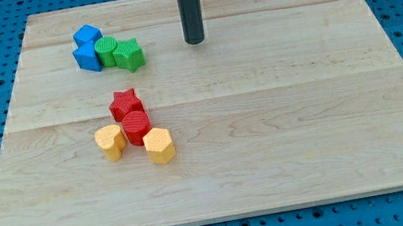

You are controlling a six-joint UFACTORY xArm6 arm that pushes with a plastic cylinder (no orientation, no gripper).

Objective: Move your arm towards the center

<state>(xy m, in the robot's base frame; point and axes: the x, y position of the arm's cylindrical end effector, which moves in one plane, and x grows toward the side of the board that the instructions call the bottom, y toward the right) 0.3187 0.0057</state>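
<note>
My tip [195,42] is the lower end of a straight dark rod that comes down from the view's top edge and stands upright. It rests on the wooden bench [287,131], in the upper part of it and about on the view's middle line. The rod looks smooth and dark grey (its upper end is cut by the frame). The tip touches no block. The nearest one, a green block [129,55], lies to the view's left of it, apart. The bench's centre lies below the tip in the view.
</note>
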